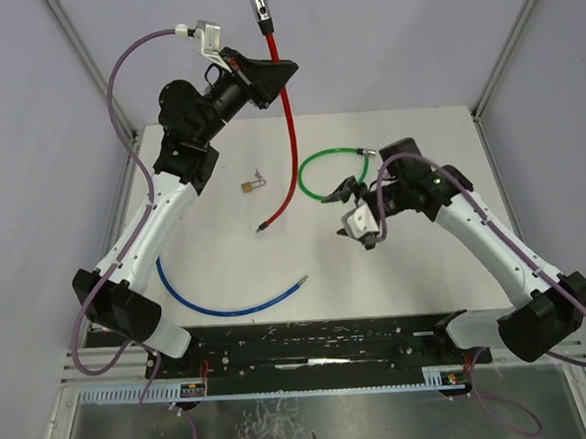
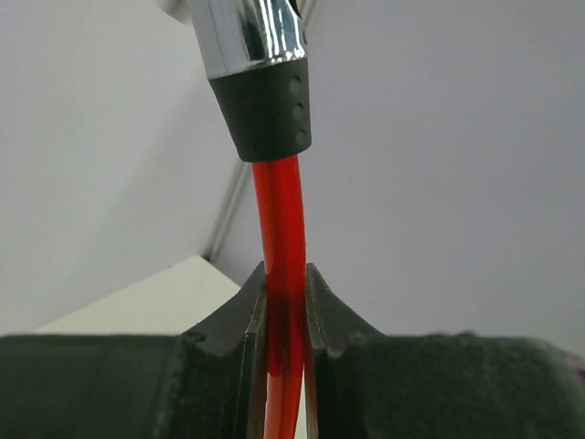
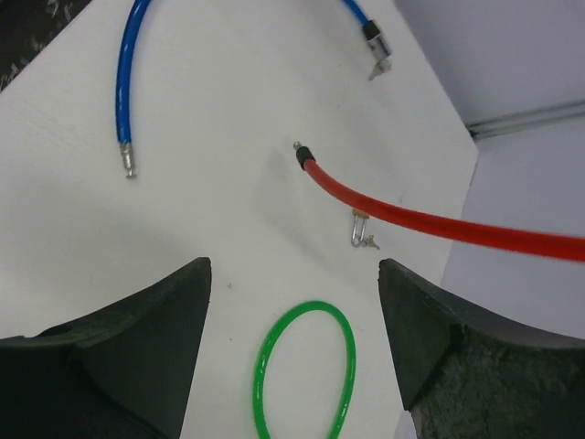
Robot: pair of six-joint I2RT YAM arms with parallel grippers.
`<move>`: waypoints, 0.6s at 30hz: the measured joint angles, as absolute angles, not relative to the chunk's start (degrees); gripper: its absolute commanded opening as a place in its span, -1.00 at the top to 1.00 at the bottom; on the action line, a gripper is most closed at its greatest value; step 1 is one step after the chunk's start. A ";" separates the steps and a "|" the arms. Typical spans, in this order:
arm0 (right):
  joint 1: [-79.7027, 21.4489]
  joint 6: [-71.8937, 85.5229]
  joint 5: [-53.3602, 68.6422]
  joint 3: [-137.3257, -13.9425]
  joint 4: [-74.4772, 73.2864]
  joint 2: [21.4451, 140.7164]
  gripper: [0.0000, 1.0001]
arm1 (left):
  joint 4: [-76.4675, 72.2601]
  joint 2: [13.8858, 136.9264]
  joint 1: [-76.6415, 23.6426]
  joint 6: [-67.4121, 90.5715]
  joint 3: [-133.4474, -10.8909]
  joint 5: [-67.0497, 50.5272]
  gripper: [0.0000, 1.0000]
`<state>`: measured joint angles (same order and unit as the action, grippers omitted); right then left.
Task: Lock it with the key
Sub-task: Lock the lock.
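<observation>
**Red cable's tip hangs ahead of the free right gripper**

The right gripper [image 3: 294, 273] hovers high over the surface [image 3: 210, 183] with its jaws spread wide and nothing between them. Nearest to it, directly ahead and partly between the jaws in the wrist view, is the green cable loop [image 3: 311, 305], lying flat. Just beyond the loop sits a small brass padlock with its own keys. It is too small to read well, but its long axis seems to point roughly away from the gripper. Close past it hangs the free tip [image 3: 303, 157] of the red cable [image 1: 289, 111]. Farther off, the blue cable [image 3: 122, 82] curves across the surface, well apart from the padlock.

Farthest and highest, the left gripper [image 2: 285, 279] is pressed together on the red cable just below its chrome lock head [image 2: 256, 46], holding it up so the cable hangs down with its free end above the surface.

By my reading, the right arm is the nearer and the only free one, so taking the red cable's free tip calls for a forward reach.
</observation>
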<state>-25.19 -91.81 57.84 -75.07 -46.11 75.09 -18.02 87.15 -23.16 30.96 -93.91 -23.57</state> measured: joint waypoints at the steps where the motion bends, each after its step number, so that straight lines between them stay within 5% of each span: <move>1: -27.27 -93.65 55.02 -74.26 -46.24 75.13 -0.60 | -18.04 87.70 -23.00 32.84 -94.45 -24.01 1.00; 12: -55.88 -98.28 14.92 -72.27 -37.15 83.29 -0.63 | -17.93 92.99 -22.72 47.03 -97.62 -25.71 1.00; 18: -61.71 -101.69 -6.72 -64.75 -22.02 92.07 -0.65 | -17.26 93.17 -22.72 49.06 -97.62 -25.52 1.00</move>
